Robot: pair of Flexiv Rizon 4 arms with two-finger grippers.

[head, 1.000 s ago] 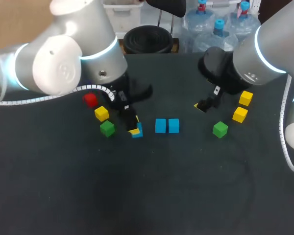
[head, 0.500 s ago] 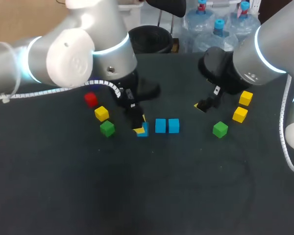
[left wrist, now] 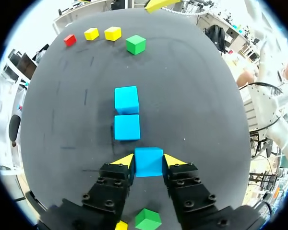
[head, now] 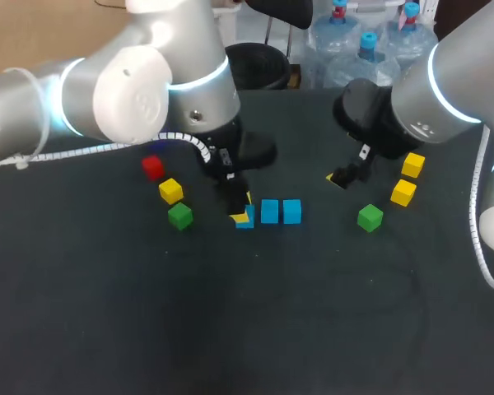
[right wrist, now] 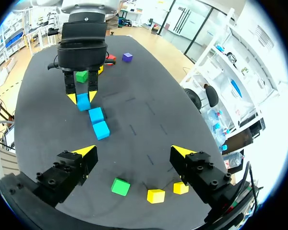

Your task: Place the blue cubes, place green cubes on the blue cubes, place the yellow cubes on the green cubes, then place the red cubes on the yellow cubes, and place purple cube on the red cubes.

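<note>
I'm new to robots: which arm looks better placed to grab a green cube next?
Probably the right: the right fingers are open and empty near a green cube, while the left fingers grip a blue cube.

a robotics lab, seen at one of its test benches. 2 large white-and-grey robot arms, the left arm [head: 123,90] coming in from 10 o'clock and the right arm [head: 449,90] from 2 o'clock, hang over a plain dark table [head: 230,329]. on it lie small coloured practice blocks: a blue cube [left wrist: 149,162] in a row with 2 others near the centre, green cubes [head: 179,216], yellow cubes [head: 403,192], and a red cube [head: 152,167] at 10 o'clock.
</note>
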